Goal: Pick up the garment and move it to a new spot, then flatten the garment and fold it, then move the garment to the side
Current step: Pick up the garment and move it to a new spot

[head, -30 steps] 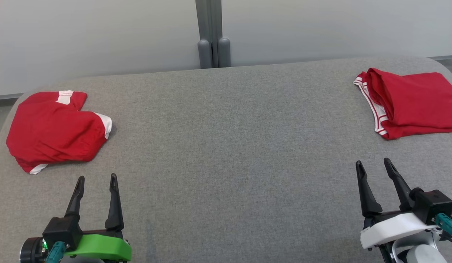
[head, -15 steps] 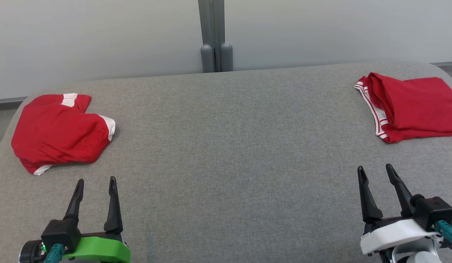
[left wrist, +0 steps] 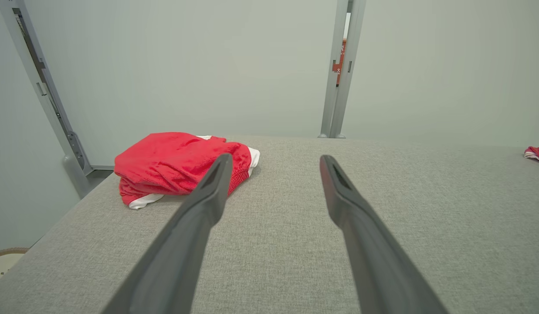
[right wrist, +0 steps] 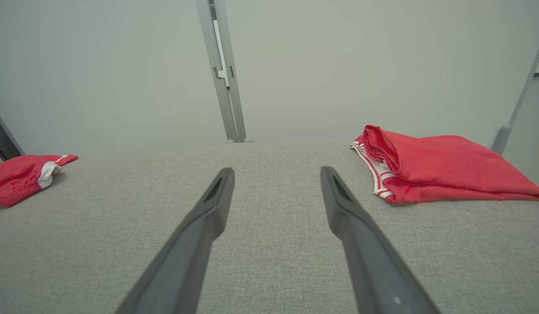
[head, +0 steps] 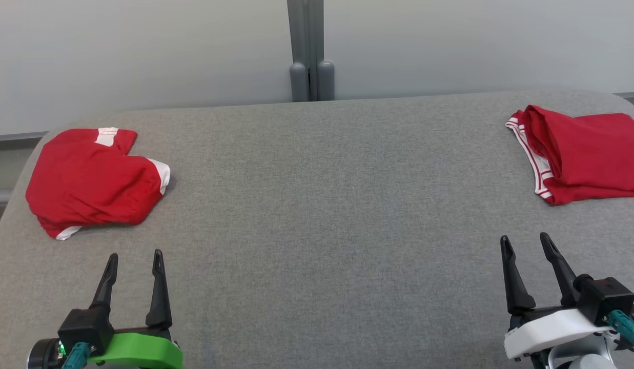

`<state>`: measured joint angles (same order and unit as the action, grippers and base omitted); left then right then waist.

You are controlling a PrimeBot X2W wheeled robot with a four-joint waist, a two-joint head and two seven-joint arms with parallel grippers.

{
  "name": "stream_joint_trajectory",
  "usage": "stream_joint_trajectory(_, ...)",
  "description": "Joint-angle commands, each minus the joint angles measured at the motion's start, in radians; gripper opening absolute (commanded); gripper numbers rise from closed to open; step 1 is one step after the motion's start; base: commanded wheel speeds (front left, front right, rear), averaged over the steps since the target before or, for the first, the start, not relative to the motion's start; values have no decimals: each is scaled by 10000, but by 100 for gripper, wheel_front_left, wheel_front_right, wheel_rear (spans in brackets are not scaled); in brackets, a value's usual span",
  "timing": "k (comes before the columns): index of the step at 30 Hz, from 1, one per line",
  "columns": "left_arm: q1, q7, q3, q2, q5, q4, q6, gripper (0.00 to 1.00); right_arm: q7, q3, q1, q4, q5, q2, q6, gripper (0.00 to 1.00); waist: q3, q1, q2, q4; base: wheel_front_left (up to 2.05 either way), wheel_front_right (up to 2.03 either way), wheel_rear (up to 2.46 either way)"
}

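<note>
A crumpled red garment with white trim [head: 91,180] lies at the table's far left, also seen in the left wrist view [left wrist: 177,163]. A second red garment with white striped edging [head: 583,151] lies folded at the far right, close ahead in the right wrist view [right wrist: 439,168]. My left gripper [head: 134,259] stands open just in front of the left garment, apart from it. My right gripper [head: 526,243] is open in front of the right garment, nothing between its fingers.
The grey fabric table [head: 327,205] has rounded far corners. A pale wall with a grey post [head: 306,51] stands behind it. The table's left edge [left wrist: 38,244] drops off beside the left garment.
The whole head view has shifted slightly to the right, so the camera moved. Both grippers sit a little lower in view; the garments lie unchanged.
</note>
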<state>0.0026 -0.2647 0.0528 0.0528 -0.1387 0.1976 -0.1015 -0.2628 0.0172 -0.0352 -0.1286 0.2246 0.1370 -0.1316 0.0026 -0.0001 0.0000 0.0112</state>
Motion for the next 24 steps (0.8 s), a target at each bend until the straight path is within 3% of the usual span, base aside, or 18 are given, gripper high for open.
stream_joint_trajectory(1,-63,10,19,7,12,9,-19,100,-26,15,-57,-46,-76,-33,19,100,-6,1,0,154,0,0,0)
stream_joint_trajectory(10,-58,10,220,70,71,18,98,100,-26,186,76,-139,-19,-53,19,100,56,1,0,1000,0,0,0)
stream_joint_trajectory(24,70,10,438,119,-2,126,247,100,-26,540,285,-464,105,-118,19,100,211,1,0,2862,0,0,0)
